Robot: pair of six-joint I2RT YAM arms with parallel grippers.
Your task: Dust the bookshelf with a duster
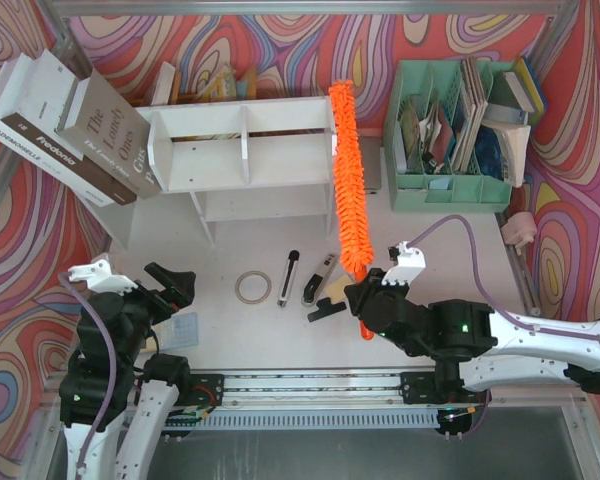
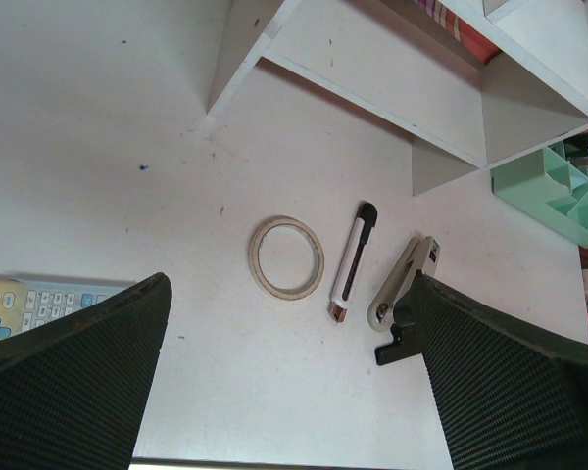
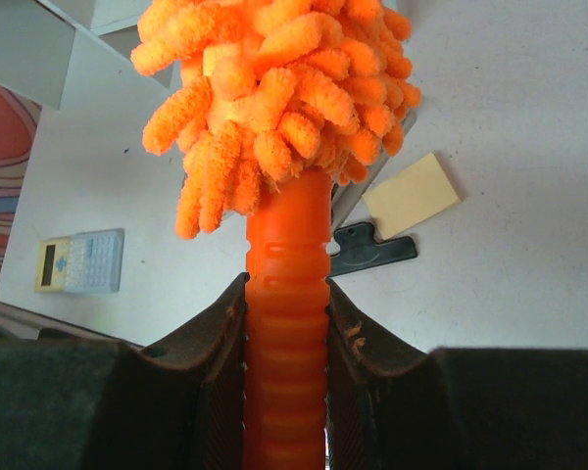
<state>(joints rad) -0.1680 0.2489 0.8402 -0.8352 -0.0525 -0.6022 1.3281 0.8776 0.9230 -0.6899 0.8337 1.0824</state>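
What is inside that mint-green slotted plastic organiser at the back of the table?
The mint-green slotted plastic organiser holds upright booklets and cards on its left and thin books or folders on its right. Their lower parts and the slot bottoms are hidden.

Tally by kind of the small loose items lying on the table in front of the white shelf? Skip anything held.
tape ring: 1
stapler: 1
cutter-like tool: 1
black clip: 1
yellow sticky pad: 1
calculator: 1
Total: 6
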